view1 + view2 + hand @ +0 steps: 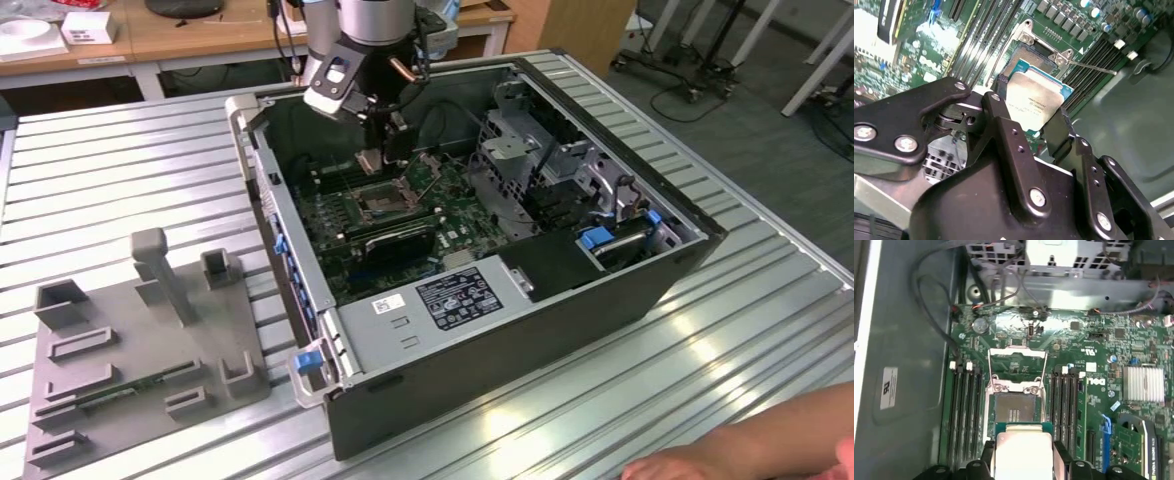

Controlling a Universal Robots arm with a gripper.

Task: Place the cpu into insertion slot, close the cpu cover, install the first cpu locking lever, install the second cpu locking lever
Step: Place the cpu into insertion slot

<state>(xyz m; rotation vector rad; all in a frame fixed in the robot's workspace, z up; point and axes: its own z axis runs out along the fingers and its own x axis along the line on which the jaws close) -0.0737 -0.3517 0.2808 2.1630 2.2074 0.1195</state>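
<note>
1. I am reaching my arm down from above into the open computer case (pixel 561 290), which is lying on the slatted metal bench (pixel 120 170). My wrist is pointing almost straight down over the green motherboard (pixel 447 215).
2. In the exterior view my tool (pixel 387 148) is hanging low inside the case, close over the board, near the case wall farthest from the camera.
3. My tool is narrowed onto the cpu (pixel 1036 97). In both wrist views a black finger (pixel 1004 125) is pressing on each of two opposite edges, and the pale metal face of the chip (pixel 1023 452) is showing between them.
4. The insertion slot (pixel 1015 409) is lying just beyond the leading edge of the cpu. Its dark centre is showing bare, so the chip is not seated in it. I cannot tell whether the cpu is touching the socket rim.
5. The cpu cover (pixel 1016 359) is standing swung open on the far side of the slot from my tool, its cut-out middle facing me.
6. Long black memory slots (pixel 965 410) are running along both sides of the socket.
7. In the exterior view a grey fixture (pixel 147 340) is sitting on the bench beside the case, well apart from my tool. A person's hand (pixel 747 455) is resting at the bench's near corner.
</note>
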